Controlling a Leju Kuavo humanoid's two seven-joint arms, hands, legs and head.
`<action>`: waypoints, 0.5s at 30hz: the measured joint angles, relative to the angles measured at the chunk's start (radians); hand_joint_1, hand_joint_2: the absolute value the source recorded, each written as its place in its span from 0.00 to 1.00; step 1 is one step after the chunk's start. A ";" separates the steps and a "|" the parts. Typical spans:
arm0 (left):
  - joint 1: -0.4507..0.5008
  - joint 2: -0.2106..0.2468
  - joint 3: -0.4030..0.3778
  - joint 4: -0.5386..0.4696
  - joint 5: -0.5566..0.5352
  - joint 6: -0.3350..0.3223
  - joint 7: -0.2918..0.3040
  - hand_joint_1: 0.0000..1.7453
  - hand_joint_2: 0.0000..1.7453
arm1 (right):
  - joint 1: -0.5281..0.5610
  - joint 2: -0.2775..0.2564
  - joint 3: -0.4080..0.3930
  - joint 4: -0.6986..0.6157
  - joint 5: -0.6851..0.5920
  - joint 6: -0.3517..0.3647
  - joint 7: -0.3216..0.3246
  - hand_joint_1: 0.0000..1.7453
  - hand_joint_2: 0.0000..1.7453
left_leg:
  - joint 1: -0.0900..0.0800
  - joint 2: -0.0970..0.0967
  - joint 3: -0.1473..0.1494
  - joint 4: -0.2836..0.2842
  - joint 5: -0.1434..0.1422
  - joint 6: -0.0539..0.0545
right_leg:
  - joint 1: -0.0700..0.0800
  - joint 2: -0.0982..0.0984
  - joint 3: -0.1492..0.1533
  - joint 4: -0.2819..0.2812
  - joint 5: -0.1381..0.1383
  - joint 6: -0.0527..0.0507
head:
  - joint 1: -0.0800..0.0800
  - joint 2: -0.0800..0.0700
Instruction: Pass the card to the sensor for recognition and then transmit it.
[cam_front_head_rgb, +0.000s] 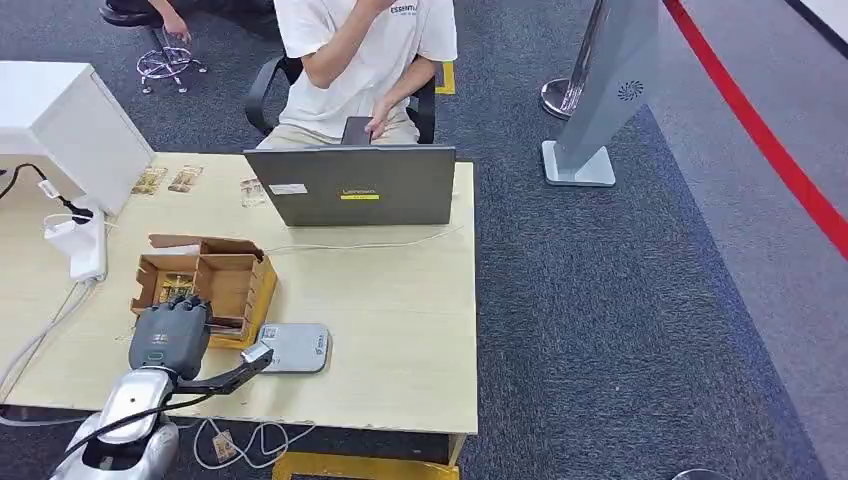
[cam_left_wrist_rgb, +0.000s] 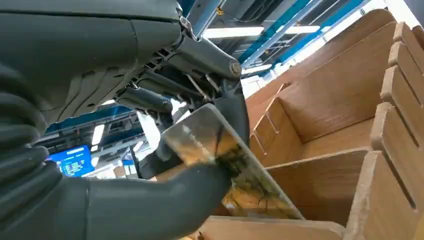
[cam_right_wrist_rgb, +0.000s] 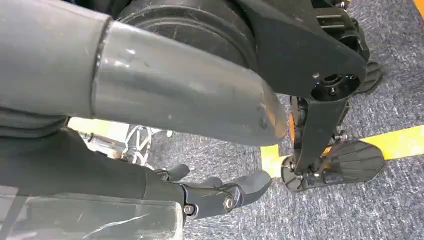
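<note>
One card (cam_left_wrist_rgb: 215, 150) sat pinched in the left hand (cam_front_head_rgb: 172, 335), thumb against fingers (cam_left_wrist_rgb: 150, 100), inside the wooden box (cam_front_head_rgb: 215, 285) near the counter's (cam_front_head_rgb: 400, 330) front-left corner; pickup seemed underway; next, lift it across to the grey sensor (cam_front_head_rgb: 295, 347) beside; right hand (cam_right_wrist_rgb: 220, 192) hung loosely curled, empty.

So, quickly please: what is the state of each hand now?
Left hand: holding a card over the wooden box.
Right hand: fingers curled, holding nothing.
</note>
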 joint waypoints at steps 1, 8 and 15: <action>0.001 0.000 0.002 0.000 0.000 0.000 -0.003 1.00 1.00 | 0.000 0.000 0.000 0.000 -0.002 0.000 0.000 0.00 0.00 | 0.000 0.000 0.000 0.000 0.000 0.000 | 0.000 0.000 0.000 0.000 0.000 0.000 | 0.000 0.000; 0.003 -0.001 0.018 0.000 0.001 0.003 -0.023 1.00 1.00 | 0.000 0.000 0.001 0.000 -0.005 0.000 0.000 0.00 0.00 | 0.000 0.000 0.000 0.000 0.000 0.000 | 0.000 0.000 0.000 0.000 0.000 0.000 | 0.000 0.000; 0.004 -0.003 0.027 0.000 0.001 0.003 -0.027 1.00 1.00 | 0.000 0.000 0.001 0.000 -0.005 0.000 0.000 0.00 0.00 | 0.000 0.000 0.000 0.000 0.000 0.000 | 0.000 0.000 0.000 0.000 0.000 0.000 | 0.000 0.000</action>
